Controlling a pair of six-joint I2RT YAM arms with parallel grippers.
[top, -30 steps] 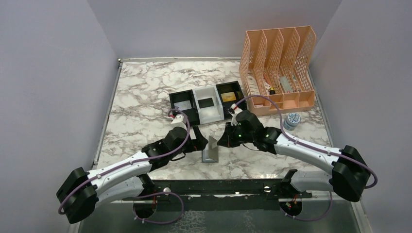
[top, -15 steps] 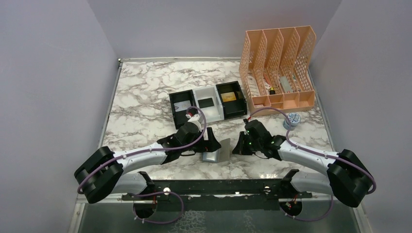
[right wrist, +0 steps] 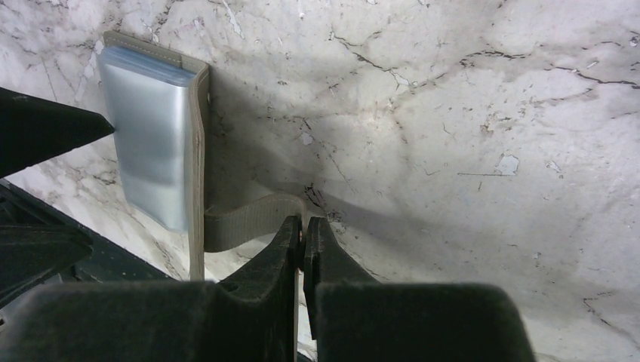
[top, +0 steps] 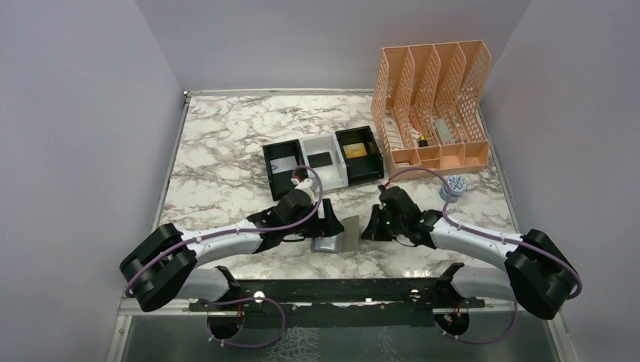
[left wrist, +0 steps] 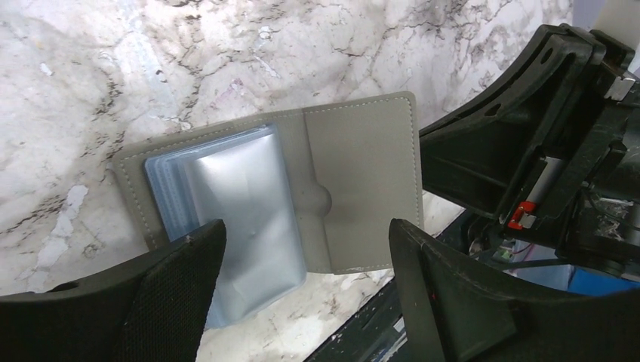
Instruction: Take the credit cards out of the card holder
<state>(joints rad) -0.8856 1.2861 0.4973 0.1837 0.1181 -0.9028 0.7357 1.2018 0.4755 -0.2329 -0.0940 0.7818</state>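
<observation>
Card holder (top: 337, 234) is lying open, lower centre of the top view, blue-grey sleeves (left wrist: 234, 204) facing up. Left gripper (left wrist: 302, 230) is hovering low over it, jaws apart, straddling both panels. Right gripper (right wrist: 303, 230) is angling in from the right, fingers together, pinching the taupe flap's edge. Sleeves are glaring, so can't tell if cards are sitting inside. Left fingers are running off the wrist view's bottom edge.

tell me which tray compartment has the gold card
The right black compartment, beside the peach rack, holds the gold card; the white middle one holds something dark, and the left black one shows no gold.
</observation>
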